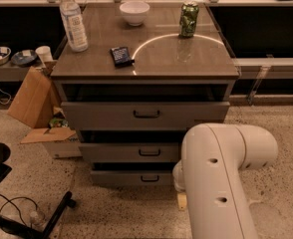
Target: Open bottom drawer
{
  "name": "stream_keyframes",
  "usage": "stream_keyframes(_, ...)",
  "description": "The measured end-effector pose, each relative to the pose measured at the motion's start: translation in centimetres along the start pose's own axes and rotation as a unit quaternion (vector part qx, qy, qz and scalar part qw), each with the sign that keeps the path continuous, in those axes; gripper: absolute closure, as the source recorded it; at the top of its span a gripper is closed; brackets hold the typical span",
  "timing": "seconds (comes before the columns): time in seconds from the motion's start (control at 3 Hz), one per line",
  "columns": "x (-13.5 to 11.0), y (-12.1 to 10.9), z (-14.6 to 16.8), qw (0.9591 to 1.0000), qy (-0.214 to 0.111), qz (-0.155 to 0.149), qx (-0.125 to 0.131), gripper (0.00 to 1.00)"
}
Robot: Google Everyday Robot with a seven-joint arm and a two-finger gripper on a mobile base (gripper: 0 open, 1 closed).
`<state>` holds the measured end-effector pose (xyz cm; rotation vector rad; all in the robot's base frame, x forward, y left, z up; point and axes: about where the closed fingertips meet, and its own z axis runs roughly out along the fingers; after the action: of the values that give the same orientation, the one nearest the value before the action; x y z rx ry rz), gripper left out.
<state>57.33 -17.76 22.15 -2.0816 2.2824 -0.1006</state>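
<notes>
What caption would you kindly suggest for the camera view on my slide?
End effector low at the right end of the bottom drawer, mostly hidden behind the white arm.

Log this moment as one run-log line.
task: open bottom drawer | gripper: low, by drawer's right end, mostly hidden behind arm | handle: untouched

The desk (196, 63) carries a water bottle (73, 21) rear left, a white bowl (134, 12) rear centre, a green can (189, 20) rear right and a dark packet (120, 55) near the front. The claw (182, 201) hangs low before the desk.
</notes>
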Motion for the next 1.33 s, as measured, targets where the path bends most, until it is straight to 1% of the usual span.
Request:
stream_keyframes(0.33, -0.2, -1.8, 2.2, 0.9996, -0.016, 0.003, 0.023, 0.00)
stream_keyframes(0.67, -0.7, -3.4, 4.0, 0.9990, -0.027, 0.007, 0.034, 0.00)
stream_keyframes(1.0, -1.1, -4.9, 5.4, 0.9985, -0.037, 0.015, 0.038, 0.16)
stream_keyframes(1.33, -0.5, -5.6, 5.6, 0.9986, -0.027, 0.016, 0.042, 0.40)
